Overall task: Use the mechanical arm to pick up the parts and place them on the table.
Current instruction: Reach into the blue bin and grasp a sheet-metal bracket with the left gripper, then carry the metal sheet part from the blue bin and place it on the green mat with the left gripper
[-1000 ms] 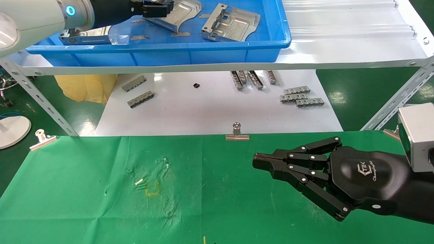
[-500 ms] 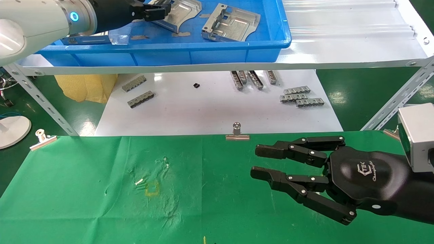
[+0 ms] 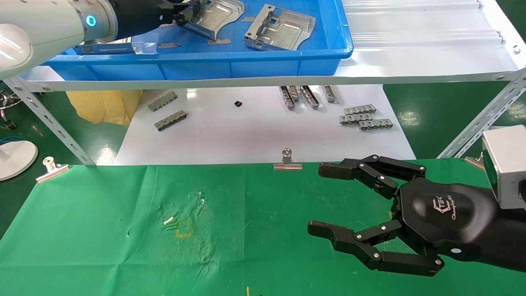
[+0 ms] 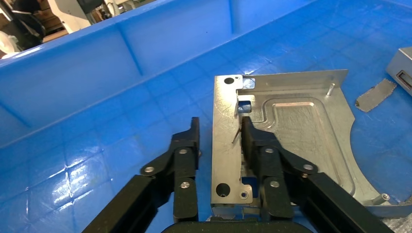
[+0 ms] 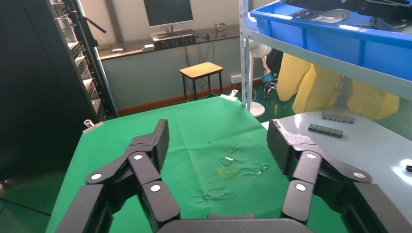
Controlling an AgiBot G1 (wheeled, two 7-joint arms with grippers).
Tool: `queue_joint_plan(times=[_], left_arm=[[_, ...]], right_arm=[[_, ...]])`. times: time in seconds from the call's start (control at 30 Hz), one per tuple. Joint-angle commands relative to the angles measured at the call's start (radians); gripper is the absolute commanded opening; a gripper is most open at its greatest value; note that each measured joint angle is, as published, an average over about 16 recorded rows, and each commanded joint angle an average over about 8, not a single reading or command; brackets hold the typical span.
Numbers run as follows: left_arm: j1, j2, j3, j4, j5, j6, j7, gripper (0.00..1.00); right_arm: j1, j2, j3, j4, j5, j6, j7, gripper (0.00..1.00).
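My left gripper (image 3: 185,12) reaches into the blue tray (image 3: 246,65). In the left wrist view the gripper (image 4: 219,126) is open and straddles the upright rim of a silvery bracket (image 4: 291,131). One finger is against the rim and the other stands a little off it. This bracket also shows in the head view (image 3: 218,14). A second bracket (image 3: 281,28) lies to its right in the tray. A third bracket (image 3: 107,46) is partly hidden under my left arm. My right gripper (image 3: 319,198) hovers wide open and empty over the green table (image 3: 102,230), right of the yellow mark (image 3: 184,229).
The tray sits on a metal shelf (image 3: 411,53) with slanted legs. Below it, a glossy white board (image 3: 254,135) carries grey ridged strips (image 3: 363,117). Binder clips (image 3: 287,160) (image 3: 51,167) hold the cloth's far edge. A yellow bag (image 3: 104,105) lies at the left.
My right gripper has gone from shut to wide open over the cloth. My left arm has shifted a little at the bracket in the tray.
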Motion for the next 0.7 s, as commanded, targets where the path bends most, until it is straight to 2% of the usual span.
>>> queue_joint_plan(times=[0.03, 0.47, 0.6, 0.7], left_arm=[[0.001, 0.0, 0.001, 0.0, -0.001, -0.001, 0.001, 0.0], [-0.031, -0.015, -0.023, -0.021, -0.043, 0.027, 0.031, 0.0], [-0.05, -0.04, -0.036, -0.029, -0.063, 0.09, 0.062, 0.0], [-0.055, -0.077, -0.047, -0.036, -0.082, 0.186, 0.092, 0.0]], right_arm=[[0.0, 0.0, 0.0, 0.0, 0.0, 0.0, 0.0, 1.0], [0.0, 0.0, 0.0, 0.0, 0.0, 0.0, 0.0, 1.0], [0.0, 0.0, 0.0, 0.0, 0.0, 0.0, 0.0, 1.0], [0.0, 0.0, 0.0, 0.0, 0.0, 0.0, 0.0, 1.0]])
